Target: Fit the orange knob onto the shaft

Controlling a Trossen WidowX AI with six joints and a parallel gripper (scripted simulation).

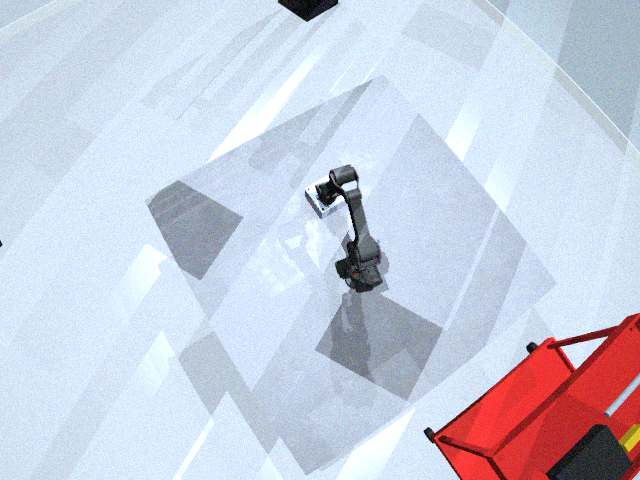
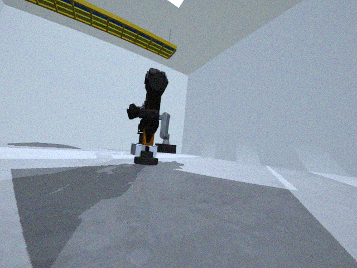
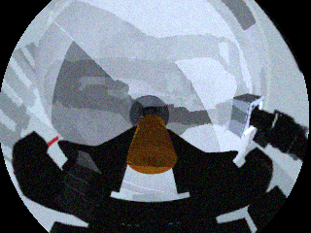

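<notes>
Claw [image 1: 356, 276] [image 2: 148, 137] [image 3: 151, 130] fingers are clenched around the orange knob [image 2: 150, 142] [image 3: 152, 150], which sits above the round pedestal [image 2: 146, 160] [image 3: 135, 119]. In the exterior view, the knob's lower end is just above the dark shaft [image 2: 147, 148], with the pedestal's broad disc below it; whether knob and shaft touch cannot be told. The wrist view looks along the knob, wide end nearer the camera, narrowing toward the pedestal, whose dark disc shows beyond it. That view does not reveal how the flat sides line up. From above, the black arm [image 1: 359, 222] [image 2: 152, 100] covers the pedestal and nearly all of the knob, but its bent shape is clear, reaching out from a white block [image 1: 327, 207] [image 2: 134, 149] [image 3: 242, 116]. Only the top view includes a red cart [image 1: 542, 405], at lower right. Only the exterior view shows a yellow overhead frame [image 2: 117, 21] and a grey arm [image 2: 164, 126] on a black base [image 2: 170, 148] in the background.
</notes>
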